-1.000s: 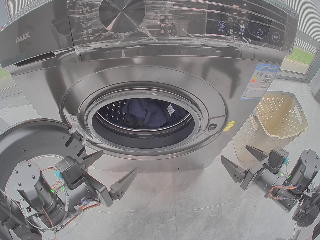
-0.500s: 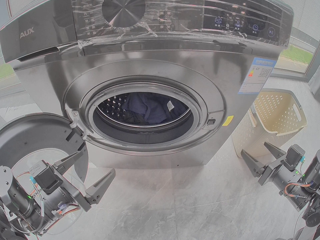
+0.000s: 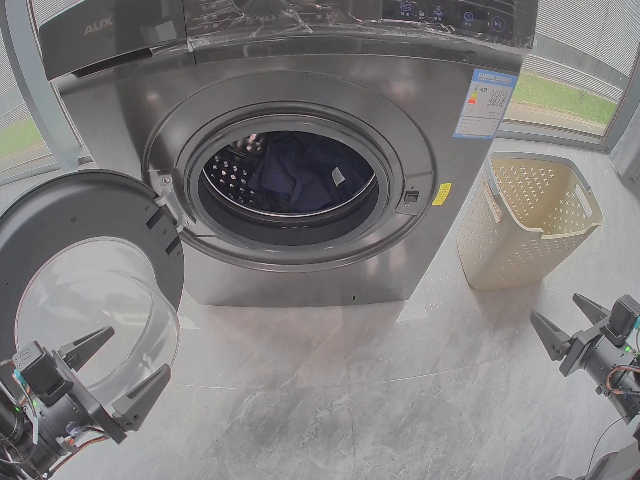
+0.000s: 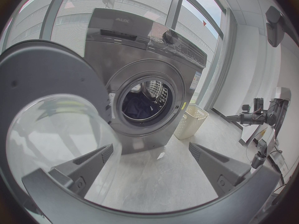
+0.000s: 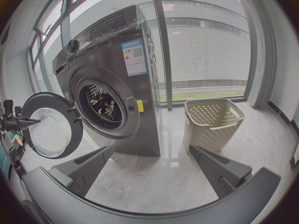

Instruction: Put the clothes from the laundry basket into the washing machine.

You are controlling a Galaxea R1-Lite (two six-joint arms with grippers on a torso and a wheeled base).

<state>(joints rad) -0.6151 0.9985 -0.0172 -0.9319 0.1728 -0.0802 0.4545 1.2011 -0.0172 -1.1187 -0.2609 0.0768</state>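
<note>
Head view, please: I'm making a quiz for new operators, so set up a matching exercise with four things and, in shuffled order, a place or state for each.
Things:
1. door
2. laundry basket
3. dark clothes
4. left gripper

Places or states:
A. inside the drum
B. open, holding nothing
C. swung wide on its hinge, at the robot's left
D. standing to the right of the washing machine

Pairs: 1-C, 2-D, 3-A, 4-B.
</note>
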